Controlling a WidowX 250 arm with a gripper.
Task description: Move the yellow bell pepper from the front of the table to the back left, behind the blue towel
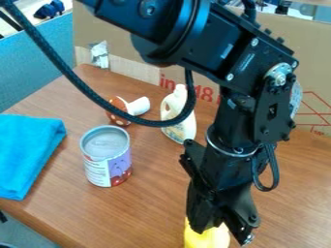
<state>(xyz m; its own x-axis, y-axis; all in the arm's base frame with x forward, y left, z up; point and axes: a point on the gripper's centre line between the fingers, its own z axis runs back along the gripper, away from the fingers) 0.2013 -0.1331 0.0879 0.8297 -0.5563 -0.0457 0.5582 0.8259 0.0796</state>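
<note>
While the black arm (249, 106) slants in from the top of the view and bends downward, its gripper (221, 235) hangs low near the bottom edge, right at a yellow object (205, 240) that the lower border cuts off. Whether the jaws stand wide or narrow, or grip that yellow object, I cannot tell. A metal can (107, 156) with a white, purple and red label stands upright on the wood-grain surface (152, 203), left of the gripper in the view and well apart from it. Behind the can, a toy mushroom (118, 114) with a white-spotted, orange-brown cap lies tipped over, its white stem pointing toward a cream bottle (182, 131) that stands upright, partly covered by the arm's looping black cable (97, 98). A folded bright blue cloth (27, 152) lies near the left edge, and a cardboard panel (123, 36) stands behind the surface
</note>
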